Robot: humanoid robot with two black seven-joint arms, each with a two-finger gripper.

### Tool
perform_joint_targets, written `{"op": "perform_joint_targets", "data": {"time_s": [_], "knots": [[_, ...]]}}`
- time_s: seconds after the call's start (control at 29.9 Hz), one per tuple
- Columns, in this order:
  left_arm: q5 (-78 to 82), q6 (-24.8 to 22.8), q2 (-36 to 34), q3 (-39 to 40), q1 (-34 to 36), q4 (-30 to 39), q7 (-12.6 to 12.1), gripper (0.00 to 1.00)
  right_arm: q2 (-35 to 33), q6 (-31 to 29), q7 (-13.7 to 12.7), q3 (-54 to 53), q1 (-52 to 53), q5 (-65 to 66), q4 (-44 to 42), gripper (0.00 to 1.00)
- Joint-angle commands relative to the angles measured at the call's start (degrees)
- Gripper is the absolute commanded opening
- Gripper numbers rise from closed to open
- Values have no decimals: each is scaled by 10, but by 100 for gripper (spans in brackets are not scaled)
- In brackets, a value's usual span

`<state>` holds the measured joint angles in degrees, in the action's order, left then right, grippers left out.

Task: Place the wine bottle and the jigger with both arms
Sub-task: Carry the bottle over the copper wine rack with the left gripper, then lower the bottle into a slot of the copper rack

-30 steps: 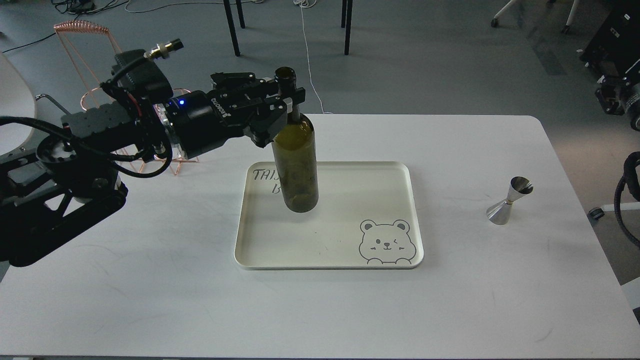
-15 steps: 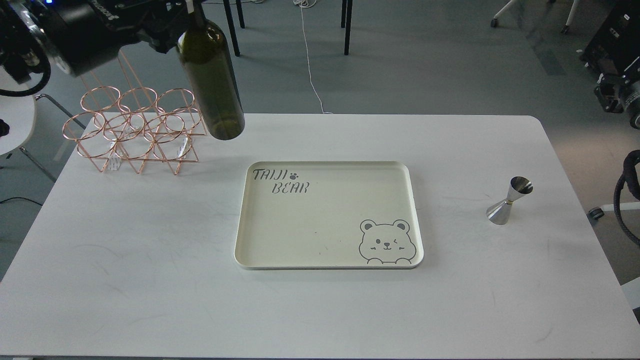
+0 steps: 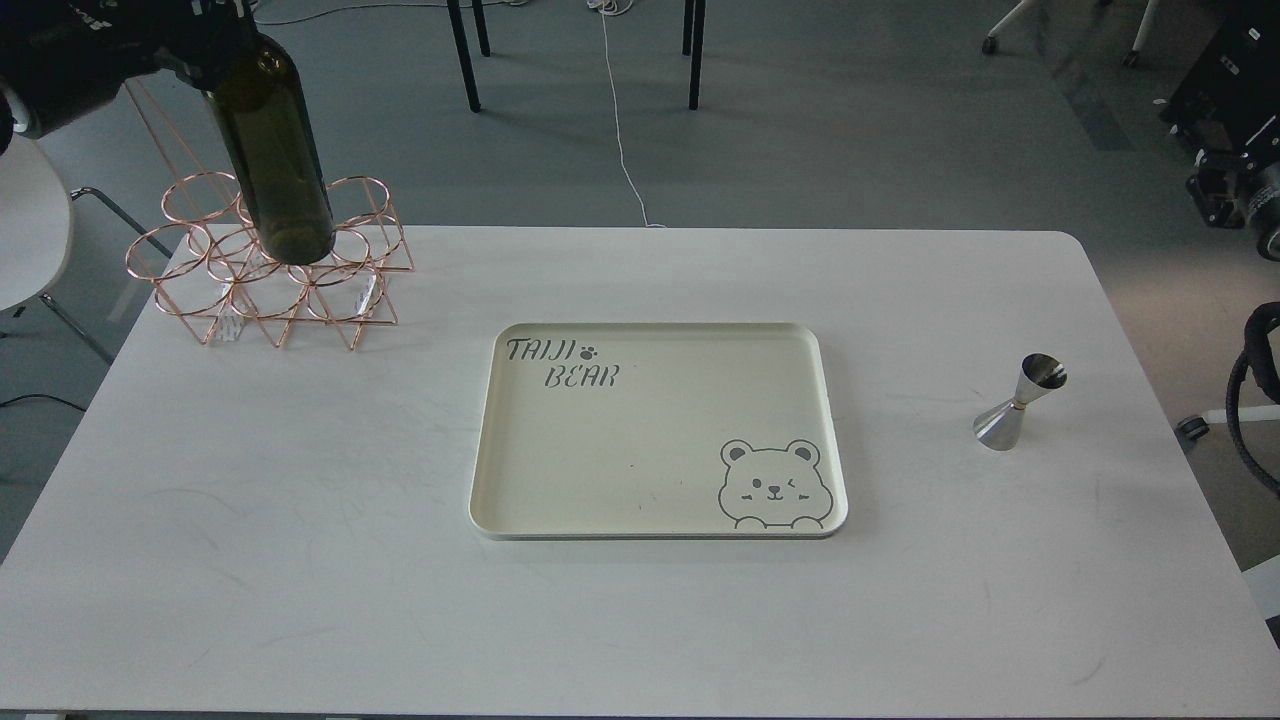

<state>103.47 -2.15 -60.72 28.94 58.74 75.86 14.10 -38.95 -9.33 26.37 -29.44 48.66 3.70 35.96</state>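
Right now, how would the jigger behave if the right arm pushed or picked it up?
The jigger stands on one cone with a narrow waist, so a push would likely tip it, then roll it. Shiny steel: probably stiff, light and slippery.

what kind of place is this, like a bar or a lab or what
Most likely a robotics lab or test room, not a bar. The plain white table stands on grey office flooring with loose cables running across it, and the bar props, a wine bottle and jigger, look staged.

Olive-green wine bottle (image 3: 272, 150), copper rack (image 3: 270, 270)
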Motion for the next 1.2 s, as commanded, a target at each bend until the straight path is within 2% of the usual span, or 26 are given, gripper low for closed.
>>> {"op": "perform_joint_targets", "data": {"time_s": [0.0, 0.53, 0.8, 1.17], "knots": [[2, 4, 17, -2, -1, -16, -2, 7, -1, 0, 0, 0, 0, 0, 0, 96], [3, 19, 36, -7, -2, -52, -1, 8, 1, 0, 0, 0, 4, 0, 3, 96], [-4, 39, 38, -42, -2, -53, -2, 8, 1, 0, 0, 0, 4, 0, 2, 96], [-4, 38, 48, -43, -16, -71, -4, 10, 1, 0, 0, 0, 5, 0, 3, 96]]}}
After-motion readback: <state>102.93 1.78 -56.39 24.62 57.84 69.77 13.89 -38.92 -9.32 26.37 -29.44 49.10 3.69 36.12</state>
